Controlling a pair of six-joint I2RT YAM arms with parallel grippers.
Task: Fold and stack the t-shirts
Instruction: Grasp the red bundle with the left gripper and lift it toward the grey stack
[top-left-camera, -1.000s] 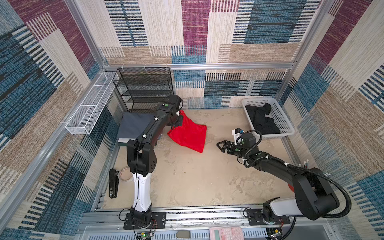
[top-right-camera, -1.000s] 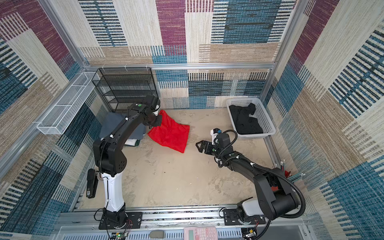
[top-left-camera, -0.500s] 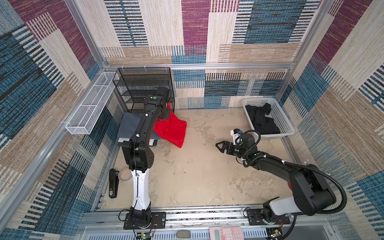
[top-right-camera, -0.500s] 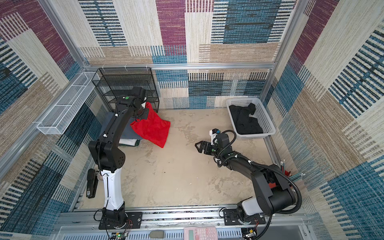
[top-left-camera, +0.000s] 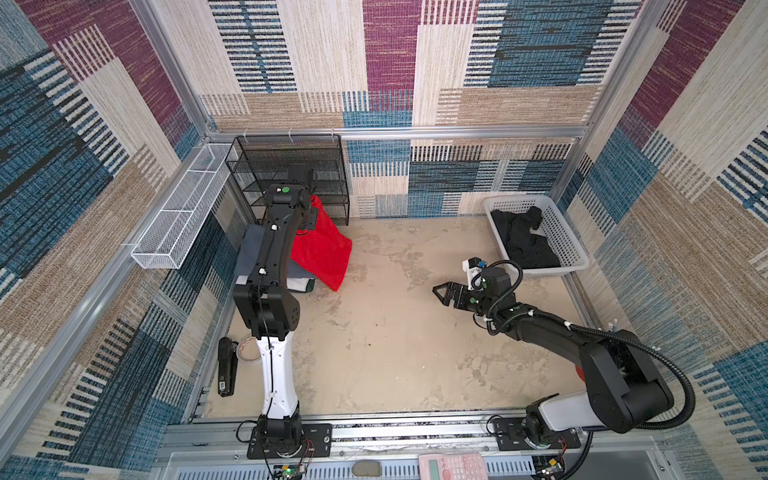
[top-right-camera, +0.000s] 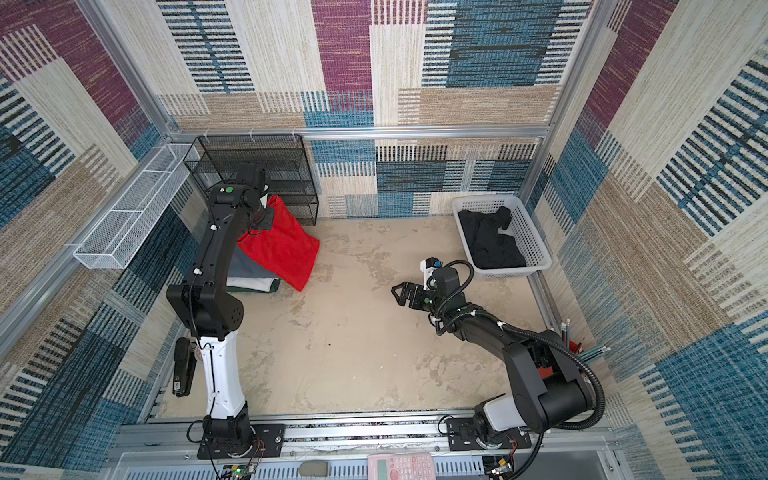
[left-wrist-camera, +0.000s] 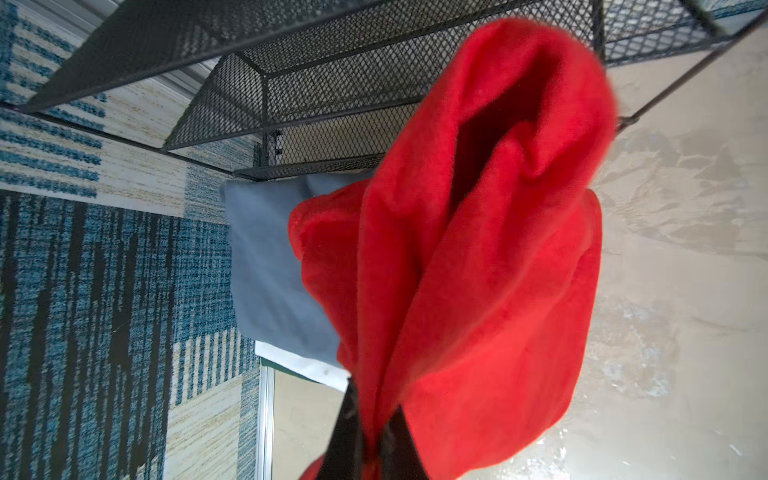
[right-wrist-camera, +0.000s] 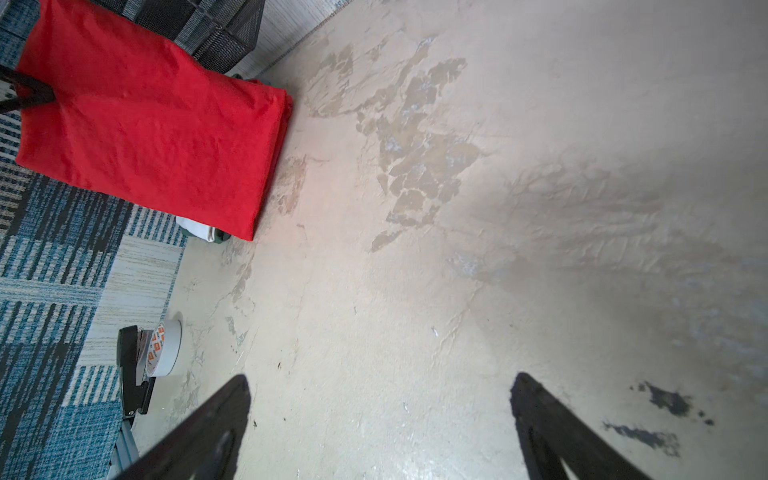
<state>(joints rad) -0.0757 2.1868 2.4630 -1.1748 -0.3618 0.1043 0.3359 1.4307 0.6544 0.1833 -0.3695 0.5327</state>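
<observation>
The left gripper (left-wrist-camera: 374, 401) is closed tightly on a bunch of the red t-shirt (left-wrist-camera: 478, 270). The cloth hangs down from its jaws, just in front of the black mesh shelf (top-left-camera: 291, 166). Under the hanging cloth lies a folded grey t-shirt (left-wrist-camera: 266, 266), with a white t-shirt (left-wrist-camera: 301, 363) below it. I cannot tell if the red cloth rests on them. The right gripper (right-wrist-camera: 381, 377) has its jaws wide apart and holds nothing. It is low above the bare table (right-wrist-camera: 415, 270), well apart from the red t-shirt. A black t-shirt (top-left-camera: 523, 245) lies in the white basket (top-left-camera: 571, 253) at the far right corner.
</observation>
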